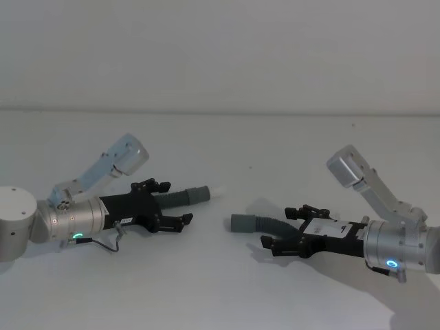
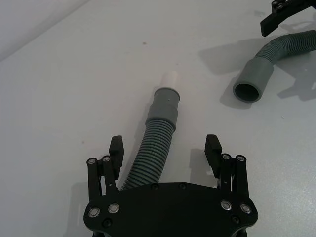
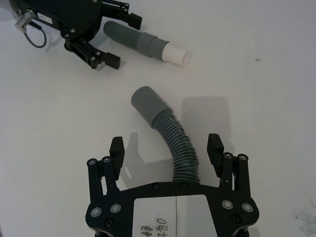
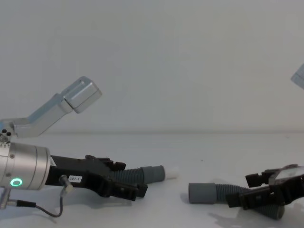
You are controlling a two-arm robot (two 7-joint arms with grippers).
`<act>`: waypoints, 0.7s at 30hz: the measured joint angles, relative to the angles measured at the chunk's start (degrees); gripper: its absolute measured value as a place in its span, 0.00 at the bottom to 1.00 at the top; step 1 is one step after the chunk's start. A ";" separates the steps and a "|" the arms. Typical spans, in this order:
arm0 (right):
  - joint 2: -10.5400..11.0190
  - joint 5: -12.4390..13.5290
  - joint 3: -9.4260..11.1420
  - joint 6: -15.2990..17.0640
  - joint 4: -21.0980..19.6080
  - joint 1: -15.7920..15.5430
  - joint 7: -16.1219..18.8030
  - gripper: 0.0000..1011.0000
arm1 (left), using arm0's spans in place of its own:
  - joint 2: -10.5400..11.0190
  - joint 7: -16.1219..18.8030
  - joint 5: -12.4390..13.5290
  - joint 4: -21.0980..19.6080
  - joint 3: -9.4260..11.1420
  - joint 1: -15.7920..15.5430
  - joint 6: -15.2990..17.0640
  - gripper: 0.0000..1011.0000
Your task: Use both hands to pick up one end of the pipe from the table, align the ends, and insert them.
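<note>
Head view: at 9 o'clock on the bench [image 1: 220, 295], the short hose [image 1: 189, 196] is being straddled by the left tool [image 1: 173, 202], fingers apart, its white tip [image 1: 216, 192] being pointed toward 3 o'clock. At 4 o'clock the curved hose [image 1: 265, 223] is being straddled by the right tool [image 1: 278, 227], likewise spread.

Left wrist view: nothing is being clamped.

Right wrist view: the ribbed length is being judged light and floppy, so hold is best being taken just behind the stiffer collar [image 3: 147, 104].

Chest view: both pieces are being left flat, ends apart.
</note>
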 joint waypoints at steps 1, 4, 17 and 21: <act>0.05 0.02 -0.08 0.08 0.00 0.06 0.11 0.99 | 0.00 -0.02 0.07 0.00 0.00 0.00 0.00 0.99; 0.23 0.08 -0.40 0.30 0.00 0.28 0.37 0.99 | 0.02 -0.07 0.36 0.00 -0.04 0.05 0.00 0.99; 0.78 0.44 -1.48 0.47 -0.09 0.74 0.87 0.99 | -0.02 -0.06 0.95 0.00 -0.23 0.12 0.53 0.99; 0.86 0.63 -1.66 0.41 -0.11 0.78 0.88 0.99 | -0.05 0.12 1.18 -0.05 -0.29 0.12 0.99 0.99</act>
